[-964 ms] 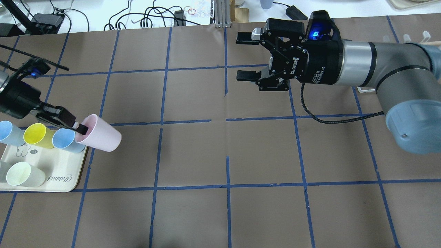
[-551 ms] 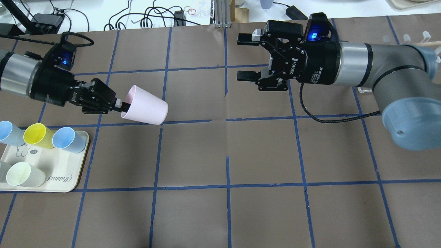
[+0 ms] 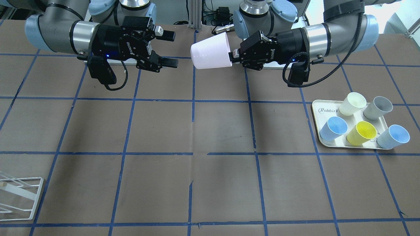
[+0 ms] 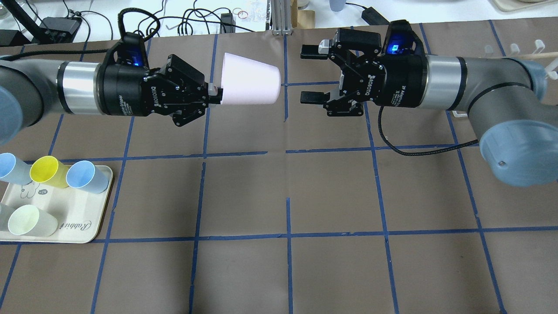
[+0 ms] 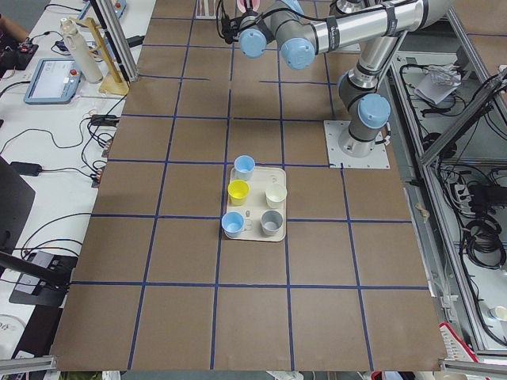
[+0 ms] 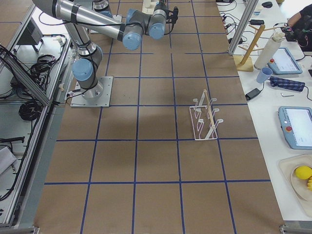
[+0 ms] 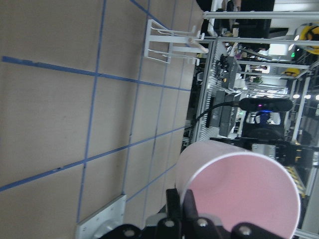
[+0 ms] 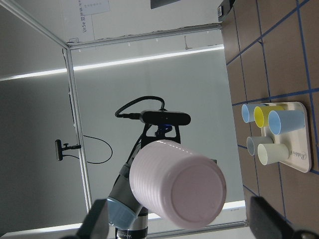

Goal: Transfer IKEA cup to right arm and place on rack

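Observation:
The pale pink IKEA cup (image 4: 250, 85) lies on its side in the air, its base pointing at my right gripper. My left gripper (image 4: 216, 92) is shut on its rim, with one finger inside the mouth, as the left wrist view (image 7: 234, 189) shows. My right gripper (image 4: 307, 74) is open and empty, a short gap from the cup's base. The front view shows the cup (image 3: 211, 51) between the left gripper (image 3: 233, 54) and the right gripper (image 3: 170, 49). In the right wrist view the cup's base (image 8: 177, 186) sits between the open fingers (image 8: 269, 221). The white wire rack (image 6: 204, 122) stands on the table's right side.
A cream "Rabbit" tray (image 4: 83, 226) at the left front holds several cups: light blue, yellow, cream-white and grey. The rack's corner shows at the front view's lower left (image 3: 16, 196). Cables and boxes lie on the white bench beyond the table's far edge.
My left arm has lifted the pink cup from beside the tray and carried it up and right, turning its base toward the right gripper. The right gripper stayed open, almost still.

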`<action>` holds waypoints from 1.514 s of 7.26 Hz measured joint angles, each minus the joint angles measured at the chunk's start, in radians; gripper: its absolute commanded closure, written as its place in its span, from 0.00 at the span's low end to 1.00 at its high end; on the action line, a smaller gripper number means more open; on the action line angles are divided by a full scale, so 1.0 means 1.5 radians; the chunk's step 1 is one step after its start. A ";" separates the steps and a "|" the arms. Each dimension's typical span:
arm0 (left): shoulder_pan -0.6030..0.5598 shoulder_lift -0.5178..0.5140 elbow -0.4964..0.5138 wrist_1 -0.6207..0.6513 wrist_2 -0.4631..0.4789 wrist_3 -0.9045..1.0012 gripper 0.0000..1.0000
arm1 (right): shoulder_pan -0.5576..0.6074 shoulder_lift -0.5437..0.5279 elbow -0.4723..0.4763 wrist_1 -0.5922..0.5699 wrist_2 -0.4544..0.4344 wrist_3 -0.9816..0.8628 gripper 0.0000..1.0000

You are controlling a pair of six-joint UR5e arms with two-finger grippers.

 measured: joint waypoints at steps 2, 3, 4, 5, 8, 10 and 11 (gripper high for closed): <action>-0.010 0.015 -0.059 0.006 -0.086 0.004 1.00 | 0.000 0.000 0.000 0.002 -0.002 0.006 0.00; -0.012 0.021 -0.070 0.006 -0.102 0.005 1.00 | 0.000 0.000 -0.001 0.002 -0.001 0.014 0.00; -0.017 0.025 -0.075 0.006 -0.108 0.006 1.00 | 0.001 0.000 -0.002 0.003 0.001 0.019 0.00; -0.023 0.030 -0.077 0.007 -0.111 0.006 1.00 | 0.003 0.000 -0.002 0.003 0.003 0.022 0.00; -0.029 0.036 -0.078 0.007 -0.114 0.006 1.00 | 0.007 0.001 -0.002 0.003 0.002 0.025 0.00; -0.030 0.040 -0.078 0.007 -0.114 0.006 1.00 | 0.012 0.002 -0.003 0.003 0.000 0.032 0.00; -0.033 0.040 -0.078 0.008 -0.114 0.007 1.00 | 0.013 0.001 -0.005 0.002 0.000 0.039 0.00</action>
